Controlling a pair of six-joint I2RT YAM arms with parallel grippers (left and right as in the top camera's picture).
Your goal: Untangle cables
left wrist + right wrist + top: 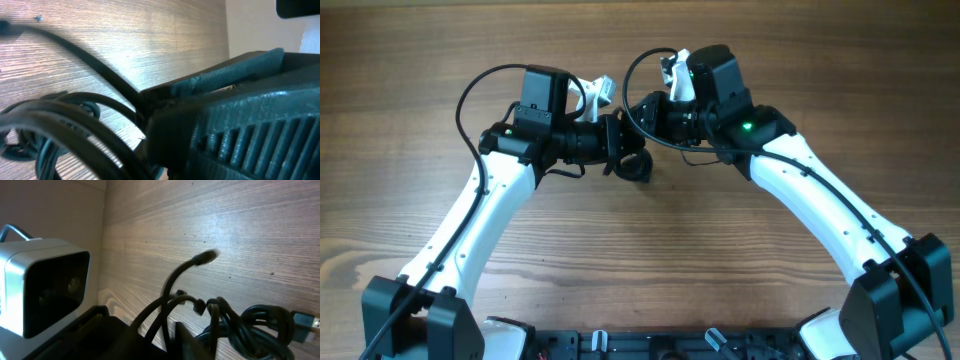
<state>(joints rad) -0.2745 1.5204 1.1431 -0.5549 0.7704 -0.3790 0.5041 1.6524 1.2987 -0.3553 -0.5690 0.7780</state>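
The two arms meet over the middle of the wooden table (770,280); the cables (637,167) hang there as a small dark knotted bundle above the bare wood, just below the point where the left gripper (618,150) and the right gripper (645,112) come together.

In the left wrist view, looped black cords (60,120) crowd the lower left; one strand runs down from the upper left and ends where the dark ribbed fingers (230,75) close, so the left gripper (142,102) looks clenched on that strand.

In the right wrist view, the tangle (250,325) hangs above the table at lower right, with a metal-tipped plug (306,322) at its edge; one free end (207,256) arches upward; a white camera housing (45,280) sits at left. Cords pass by the right gripper (167,335), but I cannot tell whether its fingers are clamped or released.
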